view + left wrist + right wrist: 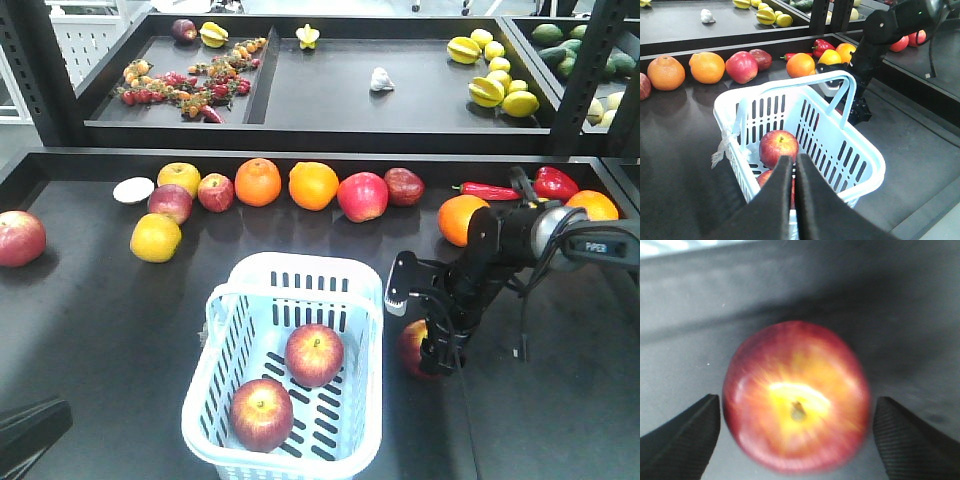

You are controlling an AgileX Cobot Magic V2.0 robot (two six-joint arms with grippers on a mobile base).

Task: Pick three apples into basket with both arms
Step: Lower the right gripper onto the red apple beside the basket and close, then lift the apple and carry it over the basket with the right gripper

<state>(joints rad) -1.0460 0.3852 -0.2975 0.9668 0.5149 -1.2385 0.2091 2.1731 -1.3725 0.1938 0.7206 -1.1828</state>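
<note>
The pale blue-white basket (300, 266) stands at the table's front centre with two dark-red apples (314, 354) (262, 413) lying in it. A third apple (411, 347) rests on the table just right of the basket. My right gripper (796, 400) is open and straddles this apple (796, 396), one finger on each side with a gap to both. In the front view the right arm (500, 240) bends down over it. My left gripper (793, 159) is shut and empty, hovering in front of the basket and to its left.
A row of fruit lines the back of the table: oranges (258, 181), a glossier apple (362, 195), a red pepper (555, 182). Another apple (20, 238) lies far left. A raised rear tray (420, 100) holds lemons and small fruit. Dark shelf posts (590, 70) stand at the right.
</note>
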